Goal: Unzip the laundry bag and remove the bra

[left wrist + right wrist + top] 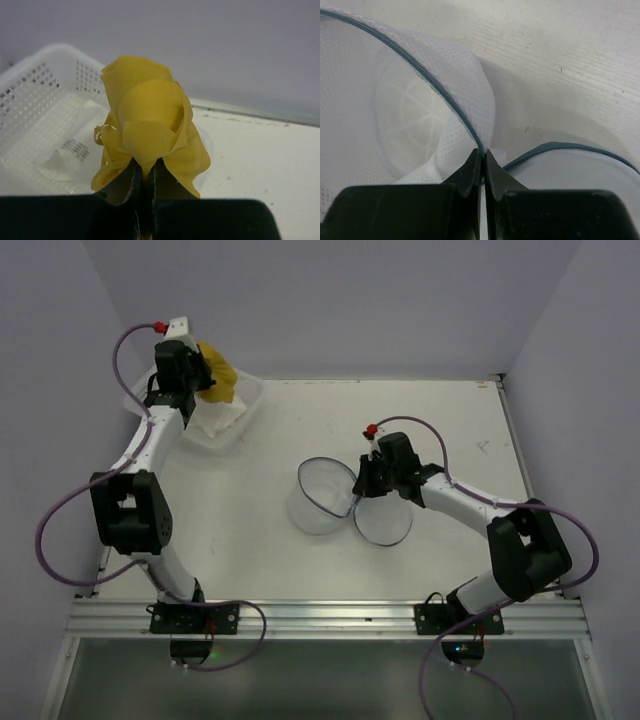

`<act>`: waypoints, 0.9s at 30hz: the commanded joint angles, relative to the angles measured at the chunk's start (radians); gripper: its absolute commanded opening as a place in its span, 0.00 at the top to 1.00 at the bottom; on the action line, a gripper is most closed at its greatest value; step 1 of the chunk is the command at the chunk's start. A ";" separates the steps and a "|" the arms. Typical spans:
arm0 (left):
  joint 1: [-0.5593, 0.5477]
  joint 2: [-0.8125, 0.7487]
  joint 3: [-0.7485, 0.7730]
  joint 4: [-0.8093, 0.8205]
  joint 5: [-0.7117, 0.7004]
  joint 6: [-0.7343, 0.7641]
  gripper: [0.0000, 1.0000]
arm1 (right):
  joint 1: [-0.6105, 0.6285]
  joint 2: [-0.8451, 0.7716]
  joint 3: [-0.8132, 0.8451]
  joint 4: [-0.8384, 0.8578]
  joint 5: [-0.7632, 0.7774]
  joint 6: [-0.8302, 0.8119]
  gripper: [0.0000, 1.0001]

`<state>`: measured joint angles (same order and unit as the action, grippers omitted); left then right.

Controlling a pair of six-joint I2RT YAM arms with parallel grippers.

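Bright, even light (soft shadows)

The top camera looks down on the table (250, 560). Close-up wrist views share its basket (30, 85) (left) and, seemingly, laundry bag (420, 75) (right).

printed matter, one entry: a small patch of dark print (75, 148), several short lines, on a pale wrapper (60, 162) lying inside the white lattice basket (30, 80), seen in the left wrist view. letters too small and blurred to read. nothing else legible in any view.
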<state>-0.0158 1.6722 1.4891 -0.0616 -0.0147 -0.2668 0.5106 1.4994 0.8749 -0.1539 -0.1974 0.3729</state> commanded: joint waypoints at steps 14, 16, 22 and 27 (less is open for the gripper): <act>0.060 0.185 0.080 -0.127 0.131 -0.075 0.07 | 0.008 0.107 0.217 -0.088 0.004 -0.115 0.80; 0.048 0.121 0.065 -0.158 0.148 -0.089 0.00 | 0.008 0.102 0.239 -0.105 0.009 -0.114 0.66; -0.073 -0.113 -0.091 -0.233 0.150 -0.126 0.00 | 0.002 0.036 0.259 -0.144 0.143 -0.017 0.39; -0.291 -0.261 -0.364 -0.222 0.190 -0.199 0.00 | -0.067 -0.080 0.144 -0.229 0.297 0.208 0.36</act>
<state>-0.2161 1.4227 1.2972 -0.2214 0.1326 -0.3981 0.4889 1.5211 1.0779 -0.2970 -0.0410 0.4183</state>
